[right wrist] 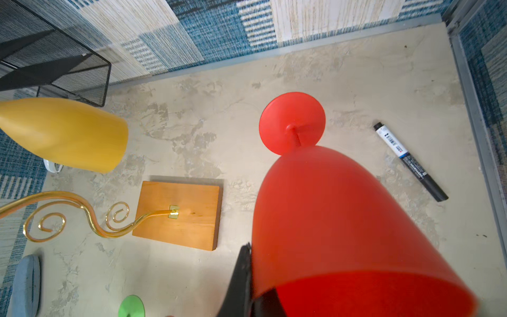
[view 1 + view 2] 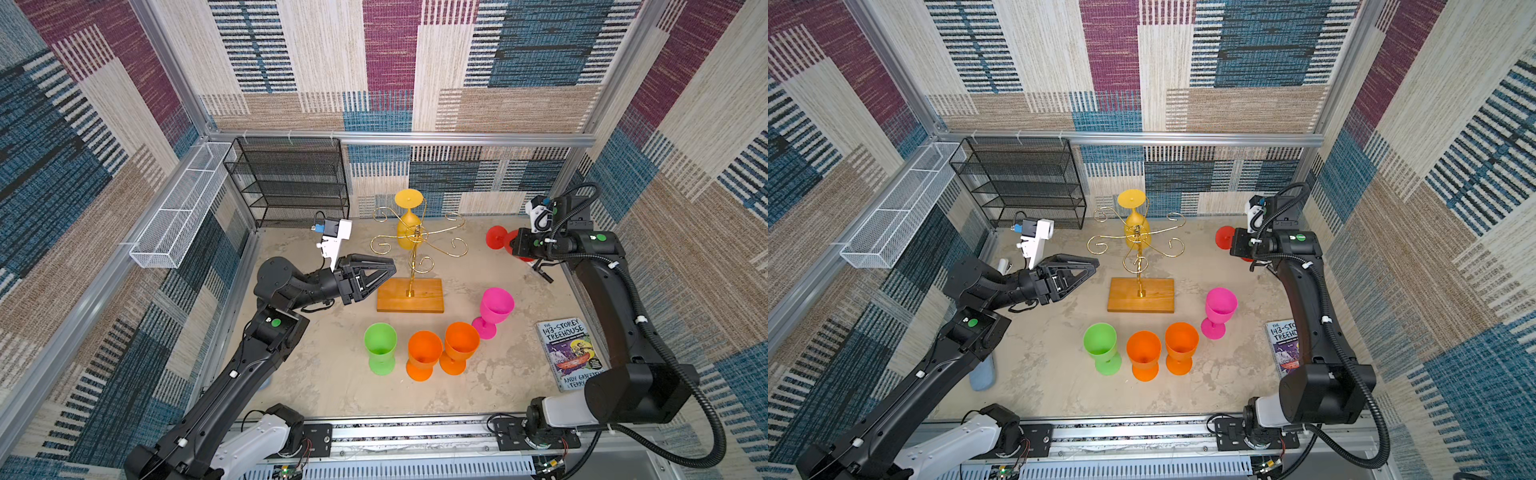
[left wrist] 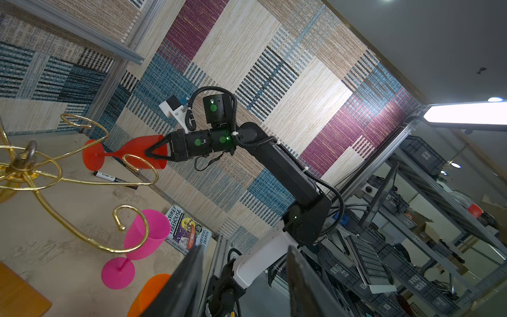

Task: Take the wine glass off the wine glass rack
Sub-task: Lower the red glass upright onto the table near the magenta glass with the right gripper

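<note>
The gold wire wine glass rack [image 2: 417,245] stands on its wood base [image 2: 409,296] mid-table. A yellow wine glass [image 2: 409,228] hangs upside down on a far arm. My right gripper [image 3: 149,153] is shut on the rim of a red wine glass [image 1: 329,219], one finger [image 1: 241,274] outside the bowl. That glass [image 2: 496,237] is held on its side, right of the rack and apart from it, foot toward the rack. My left gripper [image 2: 388,268] hangs open and empty just left of the rack's pole, above the base.
Upright on the table in front of the rack are a green glass [image 2: 380,347], two orange glasses [image 2: 424,353] and a pink glass [image 2: 494,309]. A book [image 2: 569,353] lies front right. A marker [image 1: 410,162] lies by the right wall. Black mesh shelf [image 2: 291,183] and white wire basket [image 2: 183,203] sit back left.
</note>
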Robot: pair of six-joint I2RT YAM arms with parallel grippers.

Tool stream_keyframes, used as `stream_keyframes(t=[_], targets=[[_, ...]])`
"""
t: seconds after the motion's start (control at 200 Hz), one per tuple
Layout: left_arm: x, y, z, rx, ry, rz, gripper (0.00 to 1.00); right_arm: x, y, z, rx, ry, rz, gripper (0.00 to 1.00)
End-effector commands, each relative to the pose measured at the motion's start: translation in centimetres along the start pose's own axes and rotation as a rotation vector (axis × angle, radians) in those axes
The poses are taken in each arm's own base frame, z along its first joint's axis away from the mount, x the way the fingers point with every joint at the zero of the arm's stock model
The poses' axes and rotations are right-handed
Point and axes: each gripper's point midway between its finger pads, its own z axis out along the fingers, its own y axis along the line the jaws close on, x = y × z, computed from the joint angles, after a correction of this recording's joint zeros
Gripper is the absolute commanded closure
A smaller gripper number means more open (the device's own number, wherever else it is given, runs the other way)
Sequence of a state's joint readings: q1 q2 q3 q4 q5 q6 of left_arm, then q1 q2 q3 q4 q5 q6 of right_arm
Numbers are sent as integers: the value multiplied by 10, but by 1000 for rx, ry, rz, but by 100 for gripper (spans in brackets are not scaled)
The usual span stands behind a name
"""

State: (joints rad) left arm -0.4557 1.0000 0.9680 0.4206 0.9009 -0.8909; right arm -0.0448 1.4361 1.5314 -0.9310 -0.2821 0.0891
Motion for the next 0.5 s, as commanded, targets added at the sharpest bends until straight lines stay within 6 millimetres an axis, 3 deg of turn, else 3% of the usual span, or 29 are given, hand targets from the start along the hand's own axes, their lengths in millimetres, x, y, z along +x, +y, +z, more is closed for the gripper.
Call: stream_keyframes(t=[0.0, 0.175, 0.376, 0.496], targets=[[5, 0, 0, 13, 18, 23, 49, 16, -8, 6, 40, 56, -9, 100], [6, 2, 2, 34, 19, 7, 49, 35, -12, 14, 100, 124, -24, 100], [9, 5, 2, 33, 26, -3, 49, 66, -3, 40, 164, 275, -77, 100], [11, 5, 2, 37, 33, -5, 48, 66, 9, 42, 118, 277, -81, 100]])
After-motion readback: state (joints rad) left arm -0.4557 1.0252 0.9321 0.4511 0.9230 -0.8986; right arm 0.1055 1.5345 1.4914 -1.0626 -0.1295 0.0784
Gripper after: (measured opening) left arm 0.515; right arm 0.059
